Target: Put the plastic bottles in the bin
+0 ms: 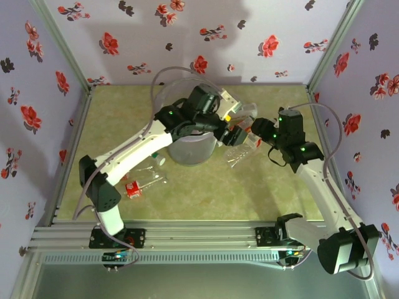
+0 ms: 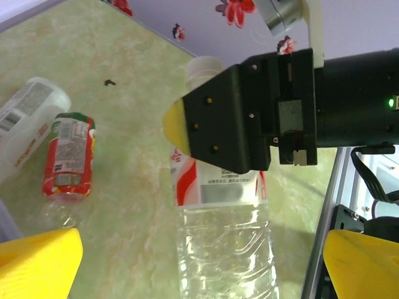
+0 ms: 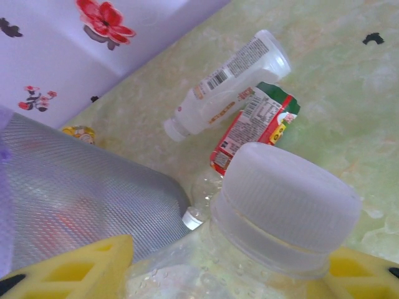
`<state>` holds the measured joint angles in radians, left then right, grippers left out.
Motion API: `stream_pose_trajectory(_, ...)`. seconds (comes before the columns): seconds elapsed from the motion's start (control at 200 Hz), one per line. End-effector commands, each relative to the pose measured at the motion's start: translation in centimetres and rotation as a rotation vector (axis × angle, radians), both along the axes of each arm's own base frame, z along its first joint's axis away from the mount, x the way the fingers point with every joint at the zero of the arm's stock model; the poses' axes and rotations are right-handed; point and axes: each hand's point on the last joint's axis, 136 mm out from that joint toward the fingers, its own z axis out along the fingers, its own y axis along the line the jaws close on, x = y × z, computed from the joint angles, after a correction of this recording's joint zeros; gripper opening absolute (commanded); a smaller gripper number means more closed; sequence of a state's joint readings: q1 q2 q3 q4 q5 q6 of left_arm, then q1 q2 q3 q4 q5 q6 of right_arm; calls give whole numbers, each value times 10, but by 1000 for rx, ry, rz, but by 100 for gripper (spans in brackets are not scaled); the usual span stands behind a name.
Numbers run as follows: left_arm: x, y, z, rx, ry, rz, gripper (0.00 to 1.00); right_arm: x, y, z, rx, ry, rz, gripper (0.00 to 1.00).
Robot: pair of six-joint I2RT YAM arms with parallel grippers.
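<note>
Right gripper (image 3: 230, 274) was clamped on the neck of a clear bottle (image 2: 218, 237), under its white cap (image 3: 287, 199); left gripper (image 2: 199, 268) gaped empty nearby. From the bottle, the bin (image 1: 187, 152) sat at nine o'clock: best to clear its rim before releasing. Print on the red-and-white label (image 2: 212, 180) was unreadable.

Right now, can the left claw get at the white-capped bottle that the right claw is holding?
Probably yes. The left claw is open and faces the white-capped bottle. The right claw grips it near the cap, so the clear body below looks free to grasp.
</note>
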<state>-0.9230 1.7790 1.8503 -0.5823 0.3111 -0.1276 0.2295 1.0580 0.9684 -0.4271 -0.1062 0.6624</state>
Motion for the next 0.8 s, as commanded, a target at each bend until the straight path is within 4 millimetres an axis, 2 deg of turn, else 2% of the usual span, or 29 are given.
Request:
stream_pose_trajectory(0.0,-10,-9,-21,82,19,-31,100,4,6,29,59,-72,9,48)
stream_pose_trajectory(0.115,-8,-15,-34,117,24,-30,100,4,10,36,91,-85,17,48)
stream_pose_trajectory(0.195,-8,-16,-34,121,18,-30,100,3,10,40,102,-95,19,48)
stream_pose_trajectory(0.565,-10,-11,13,17,-80,-32,100,1,20,90,198,-217,54,48)
stream_pose_trajectory(0.66,-14,-12,19,1,-77,-50,100,1,22,103,213,-247,65,48)
stream_pose_trajectory(0.795,-21,-19,18,10,-76,-82,100,2,23,110,214,-263,73,48)
